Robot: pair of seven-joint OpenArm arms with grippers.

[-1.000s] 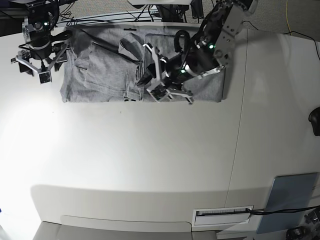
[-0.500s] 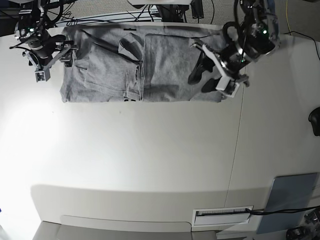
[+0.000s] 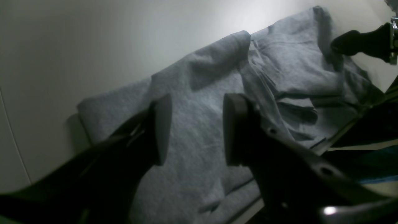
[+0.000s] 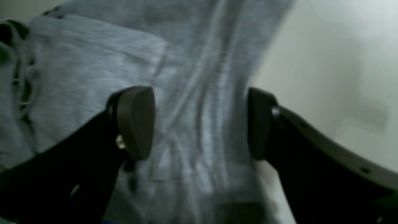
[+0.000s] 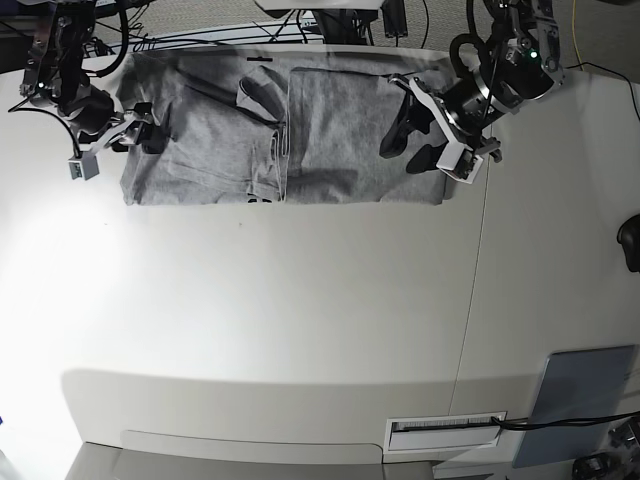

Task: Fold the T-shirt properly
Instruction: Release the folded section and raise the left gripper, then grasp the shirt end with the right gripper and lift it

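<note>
Two open tools, left tool and right tool, hover empty over the soft, limp T-shirt, best pinched at its edges.

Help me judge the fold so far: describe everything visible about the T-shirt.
The T-shirt is heather-grey knit cotton, lying flat along the table's far edge as a wide rectangle. Its right portion is smooth; its left portion is creased, with folded layers and a seam between them. A trace of black lettering peeks out at the near edge. The left gripper hangs open over its right end and the right gripper open at its left end; neither grips cloth.
</note>
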